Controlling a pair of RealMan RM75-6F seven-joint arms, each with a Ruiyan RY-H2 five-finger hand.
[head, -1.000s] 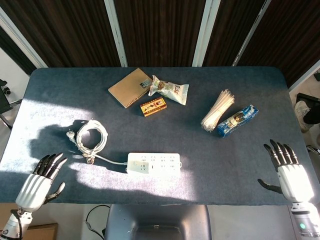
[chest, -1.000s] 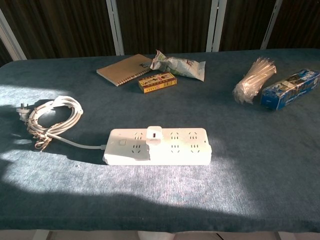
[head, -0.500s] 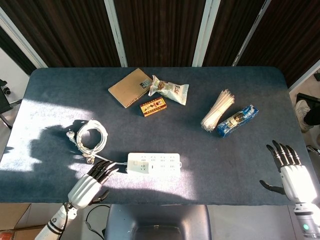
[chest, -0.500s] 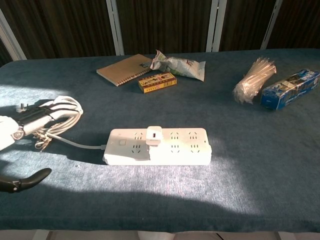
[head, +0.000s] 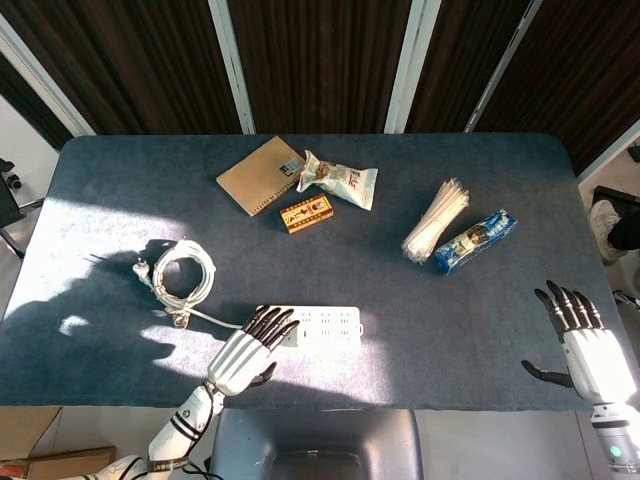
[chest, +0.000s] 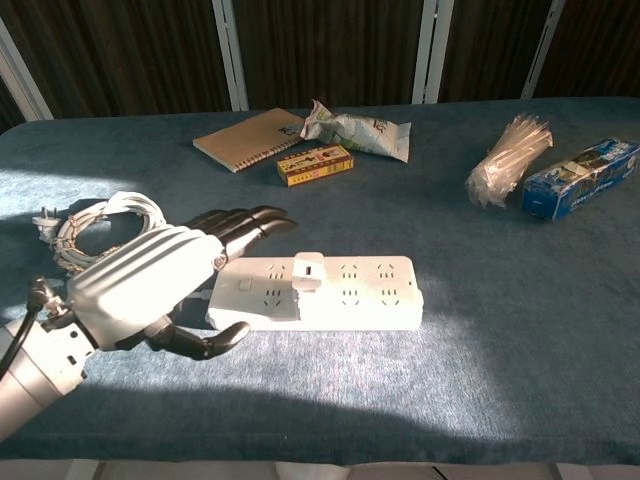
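The left hand (head: 245, 355), fingers stretched flat and slightly apart, holding nothing, hovers over the left end of the white power strip (head: 320, 327) at lower centre of the head view, its coiled cable (head: 180, 273) just left. At lower right, the right hand (head: 580, 345) hovers empty, fingers spread.

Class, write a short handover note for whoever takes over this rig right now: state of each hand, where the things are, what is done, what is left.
Left hand: open, fingers spread over the left end of the power strip; whether it touches is unclear.
Right hand: open, holding nothing, at the table's right front edge.
Power strip lies flat near the front edge, a small white plug in it; its coiled cable lies to the left.
Done: nothing gripped or lifted.
Left: any grasp of the strip.
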